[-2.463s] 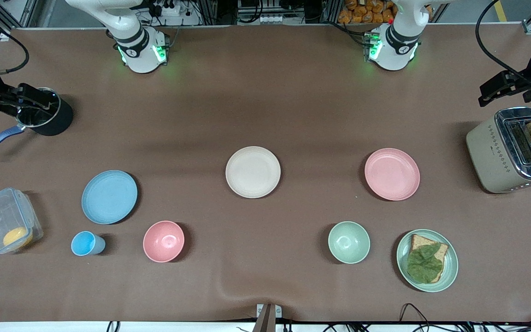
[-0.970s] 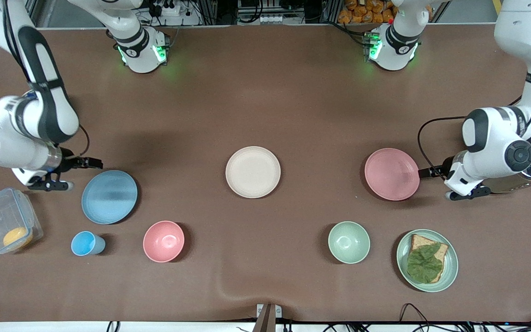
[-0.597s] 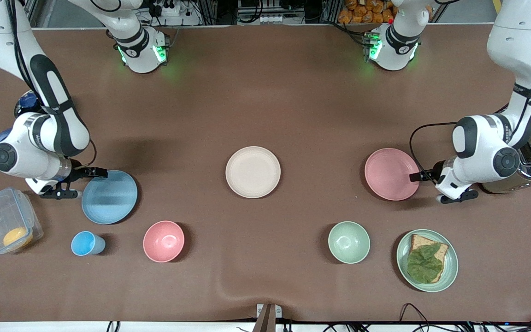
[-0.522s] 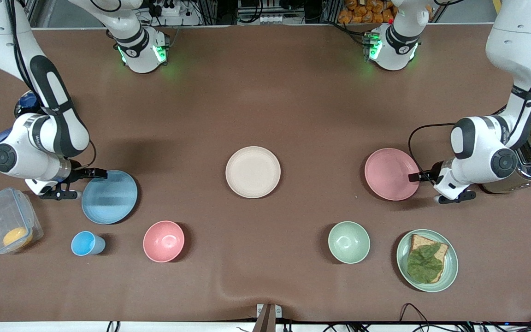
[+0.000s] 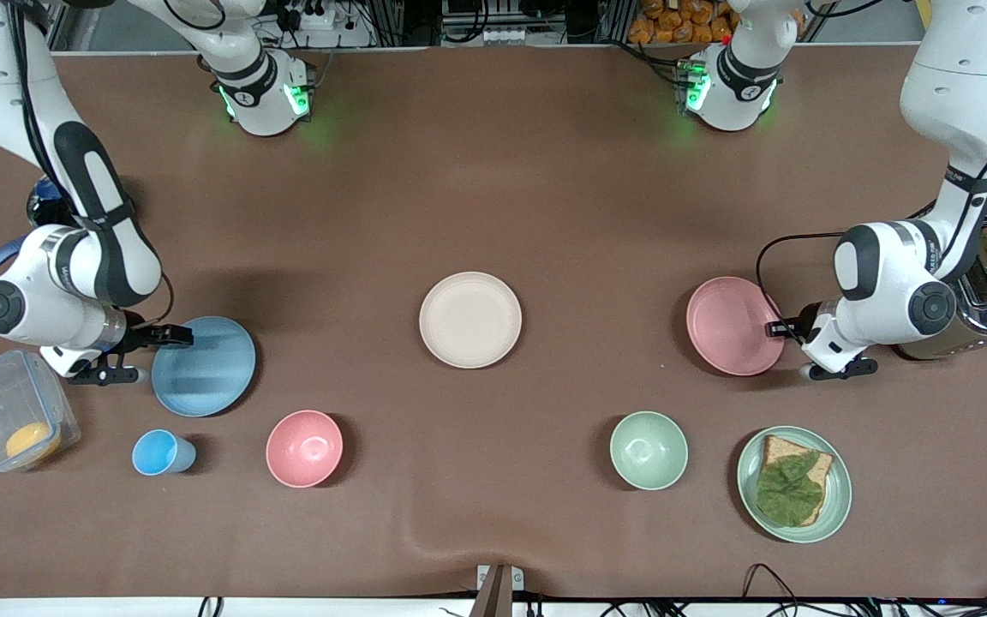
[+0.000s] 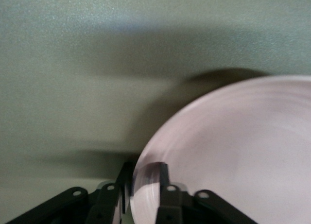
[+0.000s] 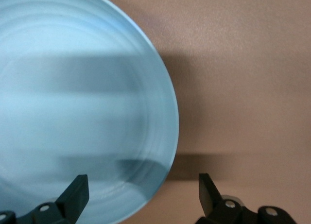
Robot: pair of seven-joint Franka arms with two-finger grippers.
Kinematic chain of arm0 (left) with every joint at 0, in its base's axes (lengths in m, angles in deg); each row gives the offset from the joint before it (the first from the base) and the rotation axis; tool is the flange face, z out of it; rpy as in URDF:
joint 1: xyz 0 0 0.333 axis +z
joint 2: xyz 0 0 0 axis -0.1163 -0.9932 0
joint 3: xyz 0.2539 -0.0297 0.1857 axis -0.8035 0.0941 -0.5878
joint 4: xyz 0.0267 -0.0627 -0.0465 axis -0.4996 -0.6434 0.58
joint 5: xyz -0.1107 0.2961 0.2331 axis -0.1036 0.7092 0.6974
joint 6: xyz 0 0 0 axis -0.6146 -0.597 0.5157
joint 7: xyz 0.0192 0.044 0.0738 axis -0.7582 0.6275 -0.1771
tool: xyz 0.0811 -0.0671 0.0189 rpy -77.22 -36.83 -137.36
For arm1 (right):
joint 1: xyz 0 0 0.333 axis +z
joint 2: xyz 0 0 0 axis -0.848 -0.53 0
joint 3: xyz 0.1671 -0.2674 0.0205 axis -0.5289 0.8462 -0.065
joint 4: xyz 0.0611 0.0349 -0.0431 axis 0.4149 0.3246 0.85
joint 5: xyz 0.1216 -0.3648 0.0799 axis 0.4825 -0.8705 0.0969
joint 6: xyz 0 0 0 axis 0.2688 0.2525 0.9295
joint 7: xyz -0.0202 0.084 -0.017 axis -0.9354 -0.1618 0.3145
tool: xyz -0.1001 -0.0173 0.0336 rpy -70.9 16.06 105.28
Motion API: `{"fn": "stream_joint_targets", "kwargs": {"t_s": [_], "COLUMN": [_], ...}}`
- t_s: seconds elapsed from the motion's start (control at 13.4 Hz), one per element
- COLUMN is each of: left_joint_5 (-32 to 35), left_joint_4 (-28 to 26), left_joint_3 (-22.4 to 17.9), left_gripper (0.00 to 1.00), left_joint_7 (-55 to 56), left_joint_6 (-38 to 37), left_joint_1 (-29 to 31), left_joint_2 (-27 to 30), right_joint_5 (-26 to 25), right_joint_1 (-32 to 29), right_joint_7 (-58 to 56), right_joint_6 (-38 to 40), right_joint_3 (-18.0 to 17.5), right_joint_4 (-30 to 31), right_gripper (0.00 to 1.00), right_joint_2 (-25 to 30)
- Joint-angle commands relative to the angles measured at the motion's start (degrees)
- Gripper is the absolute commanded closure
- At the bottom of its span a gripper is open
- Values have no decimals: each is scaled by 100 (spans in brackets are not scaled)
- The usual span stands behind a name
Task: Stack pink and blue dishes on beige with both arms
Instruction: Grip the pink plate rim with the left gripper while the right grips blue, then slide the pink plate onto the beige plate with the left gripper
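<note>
Brown mat covered the table (image 5: 493, 171); both arm bases stood along its robot-side edge, green lights on.

At the right arm's end: a clear lidded container (image 5: 14, 422) with something orange in it, and a small blue cup (image 5: 161, 452) just beside it. The right gripper (image 5: 149, 353) sat low at the rim of the blue plate (image 5: 205, 367), on the side toward the container. Its fingers (image 7: 73, 197) were spread wide, one over the plate's edge, the other over bare mat, and neither was closed on anything. The blue plate lay flat on the mat. A deep pink bowl (image 5: 304, 448) stood nearer the front camera than the blue plate, beside the cup.

Mid-table: the beige plate (image 5: 469, 320), bare, well apart from both other plates.

Toward the left arm's end: a pale green bowl (image 5: 649, 450), and beside it a green plate (image 5: 793, 483) carrying bread with a leaf on top. The pink plate (image 5: 734, 326) sat farther from the front camera than these. The left gripper (image 5: 789, 344) was at its rim on the toaster side; in the left wrist view the fingers (image 6: 163, 178) pinched the plate's edge between them, rim tilted up slightly. A toaster (image 5: 948, 283) with a dark slice in it stood by the left arm's wrist.
</note>
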Motion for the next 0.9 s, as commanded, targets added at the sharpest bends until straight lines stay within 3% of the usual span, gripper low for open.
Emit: {"fn": "stream_joint_targets", "kwargs": {"t_s": [0.0, 0.07, 0.15, 0.22, 0.52, 0.82], "left_joint_5": [-168, -203, -221, -247, -1221, -1215], "left_joint_4": [40, 40, 31, 40, 49, 373], "left_joint_3": [51, 138, 200, 331, 1112, 1983], "left_gripper": [100, 100, 100, 100, 100, 100], "left_joint_7": [-187, -196, -196, -187, 424, 2524], "left_joint_6": [15, -29, -107, -239, -521, -504], "left_joint_1": [28, 37, 37, 45, -7, -357], "left_joint_2": [45, 132, 246, 343, 678, 643], "right_joint_5": [-8, -34, 0, 9, 27, 18], "right_joint_1": [-102, -102, -93, -119, -110, -93], "right_joint_7": [-150, -254, -438, -457, -431, -484], "right_joint_6": [-43, -43, -34, -34, 36, 510], "right_joint_3": [-101, -101, -101, -109, -109, -127], "right_joint_4": [-269, -313, -314, -305, -296, -348], "right_gripper": [0, 23, 84, 100, 100, 100], "right_joint_2": [-225, -260, -269, -278, -269, -59]}}
